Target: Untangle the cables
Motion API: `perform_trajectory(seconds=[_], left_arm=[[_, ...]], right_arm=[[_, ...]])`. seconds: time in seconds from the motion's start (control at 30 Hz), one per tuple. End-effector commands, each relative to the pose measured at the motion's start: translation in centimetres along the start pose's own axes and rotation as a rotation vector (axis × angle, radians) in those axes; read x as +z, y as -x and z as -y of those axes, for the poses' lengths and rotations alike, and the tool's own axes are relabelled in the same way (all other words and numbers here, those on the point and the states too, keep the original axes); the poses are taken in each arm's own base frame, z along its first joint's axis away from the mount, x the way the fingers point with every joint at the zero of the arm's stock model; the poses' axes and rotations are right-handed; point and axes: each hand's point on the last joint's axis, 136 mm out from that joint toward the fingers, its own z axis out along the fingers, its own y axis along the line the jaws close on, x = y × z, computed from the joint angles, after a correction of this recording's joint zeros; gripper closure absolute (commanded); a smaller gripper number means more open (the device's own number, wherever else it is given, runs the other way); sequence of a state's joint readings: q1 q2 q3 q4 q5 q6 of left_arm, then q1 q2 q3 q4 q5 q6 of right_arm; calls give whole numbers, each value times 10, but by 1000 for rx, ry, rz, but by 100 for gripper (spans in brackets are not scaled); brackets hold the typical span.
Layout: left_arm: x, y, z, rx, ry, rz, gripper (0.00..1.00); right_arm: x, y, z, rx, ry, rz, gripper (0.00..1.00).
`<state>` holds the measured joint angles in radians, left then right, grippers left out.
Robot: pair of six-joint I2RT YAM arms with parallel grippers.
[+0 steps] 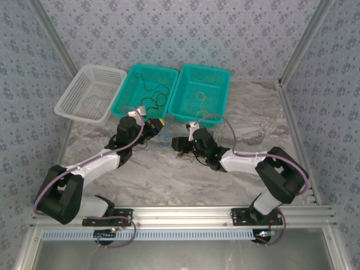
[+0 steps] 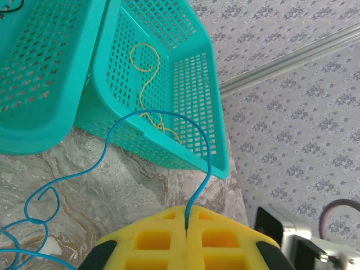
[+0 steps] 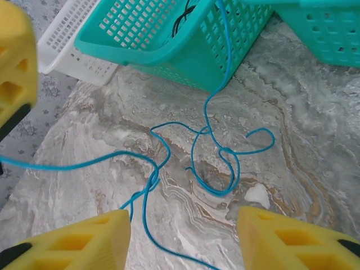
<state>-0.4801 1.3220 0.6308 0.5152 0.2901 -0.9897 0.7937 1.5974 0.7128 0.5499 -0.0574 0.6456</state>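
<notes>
Left gripper (image 2: 187, 225): jaws pinched the blue cable (image 2: 209, 160), which rose straight out of them. Right gripper (image 3: 183, 239): jaws stood wide; the cable's crossed loops lay on the table (image 3: 292, 129) just ahead.

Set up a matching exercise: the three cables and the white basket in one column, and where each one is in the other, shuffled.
Things:
1. blue cable
2. yellow cable
3. black cable
4. white basket

Places:
A. inside the middle basket, which is teal
B. leftmost in the row of baskets
C. pinched in the left end effector
D. inside the right basket, which is teal

Pairs: 1-C, 2-D, 3-A, 4-B
</notes>
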Motion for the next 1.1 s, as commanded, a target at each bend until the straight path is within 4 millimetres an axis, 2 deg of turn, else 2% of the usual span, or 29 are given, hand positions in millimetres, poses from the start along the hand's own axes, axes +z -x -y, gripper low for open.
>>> perform_trajectory(seconds=[0.0, 0.13, 0.27, 0.4, 0.5, 0.63, 0.73, 0.9, 1.07], left_arm=[[-4, 11, 22, 7, -46, 32, 100], [-4, 12, 23, -2, -51, 36, 100], [-6, 13, 29, -6, -68, 41, 100], [-9, 14, 34, -4, -81, 47, 100], [-12, 17, 37, 4, -85, 55, 100], [-18, 23, 41, 46, -75, 83, 100], [-21, 26, 46, 77, -78, 94, 100], [-26, 33, 54, 116, -85, 104, 100], [-36, 52, 66, 167, -90, 141, 100]], right_arm=[[11, 27, -29, 17, 101, 77, 47], [31, 24, -36, 23, 94, 65, 47], [52, 21, -30, 48, 52, 83, 46], [65, 25, -20, 56, -19, 121, 50], [72, 28, -18, 29, -44, 126, 53], [77, 23, -15, 4, -63, 100, 67], [81, 13, -10, 5, -81, 63, 73], [84, -3, -1, 9, -109, 4, 80], [83, -13, 5, 2, -135, -35, 83]])
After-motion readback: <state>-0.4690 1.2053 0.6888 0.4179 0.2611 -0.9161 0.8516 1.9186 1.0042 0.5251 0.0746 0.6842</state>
